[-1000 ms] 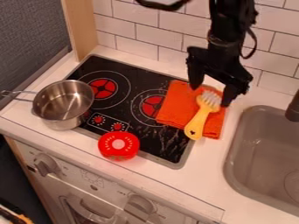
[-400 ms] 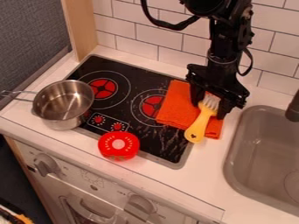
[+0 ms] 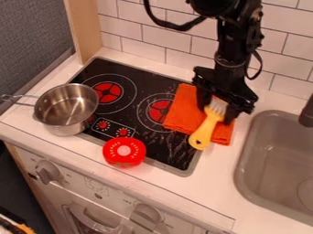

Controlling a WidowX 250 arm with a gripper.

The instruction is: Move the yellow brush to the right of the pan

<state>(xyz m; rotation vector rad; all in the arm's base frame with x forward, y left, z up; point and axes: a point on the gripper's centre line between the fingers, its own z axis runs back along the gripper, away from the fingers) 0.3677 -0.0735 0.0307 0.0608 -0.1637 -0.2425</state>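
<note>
The gripper (image 3: 214, 112) is pinching the brush (image 3: 209, 125) by its white, bristly end, with one black finger on each side. The yellow handle pokes out below the gripper and leans a bit to the left, and its round end goes past the edge of the cloth (image 3: 181, 112). I can't tell if the brush touches the cloth or is a little bit up. The orange cloth is under the gripper, partly on the black stove (image 3: 160, 145). Well apart from the gripper, over to the left, is the shiny pan (image 3: 65, 109), so the brush is to the right of it. The pan's handle points away from the gripper. Lower than the gripper and to its left is a round red toy (image 3: 124, 152). The gray sink (image 3: 245, 169) is to the right of the gripper. The white tile wall (image 3: 160, 33) is behind it.
</note>
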